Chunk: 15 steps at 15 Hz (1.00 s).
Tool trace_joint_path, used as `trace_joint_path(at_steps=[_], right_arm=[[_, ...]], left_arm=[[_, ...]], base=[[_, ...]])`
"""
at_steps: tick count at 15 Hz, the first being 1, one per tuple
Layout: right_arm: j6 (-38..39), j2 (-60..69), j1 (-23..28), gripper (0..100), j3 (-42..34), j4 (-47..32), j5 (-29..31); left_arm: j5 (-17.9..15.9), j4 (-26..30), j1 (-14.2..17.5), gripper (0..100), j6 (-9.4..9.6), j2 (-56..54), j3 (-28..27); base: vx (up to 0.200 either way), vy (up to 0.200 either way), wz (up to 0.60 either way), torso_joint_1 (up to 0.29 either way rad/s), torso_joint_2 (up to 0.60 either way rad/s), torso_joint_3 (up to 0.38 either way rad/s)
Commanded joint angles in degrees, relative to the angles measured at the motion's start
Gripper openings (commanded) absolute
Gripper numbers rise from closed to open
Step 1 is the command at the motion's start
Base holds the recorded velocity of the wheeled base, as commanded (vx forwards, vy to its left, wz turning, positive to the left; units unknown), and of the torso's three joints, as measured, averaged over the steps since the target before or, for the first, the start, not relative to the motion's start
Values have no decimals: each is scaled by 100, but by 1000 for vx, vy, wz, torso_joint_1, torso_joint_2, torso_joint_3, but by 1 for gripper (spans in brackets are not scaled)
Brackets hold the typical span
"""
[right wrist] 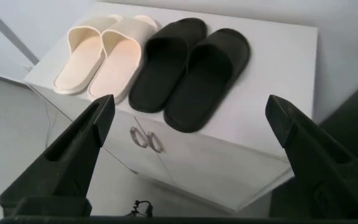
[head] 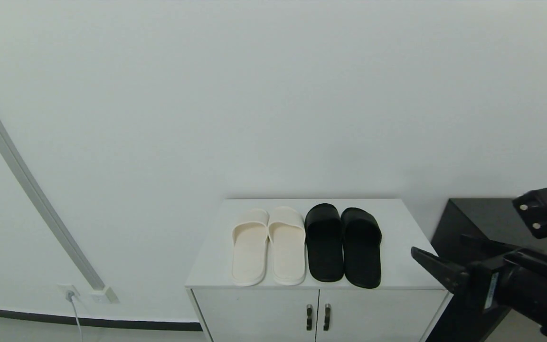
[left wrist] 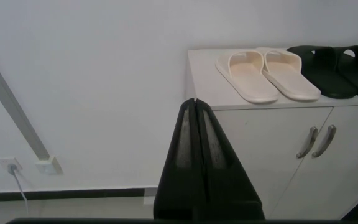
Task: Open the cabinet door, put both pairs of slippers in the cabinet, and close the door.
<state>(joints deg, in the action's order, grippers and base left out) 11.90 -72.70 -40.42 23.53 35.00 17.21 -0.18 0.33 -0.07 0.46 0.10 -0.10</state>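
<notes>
The white slippers (head: 268, 247) and the black slippers (head: 343, 247) lie on top of the cabinet (head: 399, 223). Each pair sits neatly side by side, and the two pairs touch in the middle. Their toes point at the wall and their heels come up to the front edge. We think they were set like this so each pair is easy to pick up from the front.

Both cabinet doors (head: 254, 316) are closed, so no slipper can go inside yet. Two handles (head: 317, 317) hang close together where the doors meet. One of them has to be pulled first.

Our right jaws hang in front of the cabinet, near its right corner. They are wide apart and hold nothing. We guess they are spread so that they can go around a handle or a slipper.

Our left jaws are low down, to the left of the cabinet. They are pressed tight together with nothing between them. We think they have no job yet.

A black box (head: 477, 213) stands just beside the cabinet. On the wall (head: 273, 95) are a grey strip (head: 26, 185) and a socket (head: 67, 289).
</notes>
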Motion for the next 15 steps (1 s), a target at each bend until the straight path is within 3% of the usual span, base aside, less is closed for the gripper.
trace_joint_path(at_steps=[1,7,12,15], right_arm=[[181,-1070,-378,100,319,271,353],[436,-2345,-510,100,600,1018,915],[506,-2934,-545,100,1066,1053,1038],[665,-3575,-545,100,1268,1114,1452]], left_arm=[[1,2,-1,0,6,-1,1],[1,2,-1,0,-2,-1,1],[-8,2,-1,0,6,-1,1],[-8,2,-1,0,-2,-1,1]], base=[[0,0,0,0,0,0],[0,0,0,0,0,0],[0,0,0,0,0,0],[0,0,0,0,0,0]])
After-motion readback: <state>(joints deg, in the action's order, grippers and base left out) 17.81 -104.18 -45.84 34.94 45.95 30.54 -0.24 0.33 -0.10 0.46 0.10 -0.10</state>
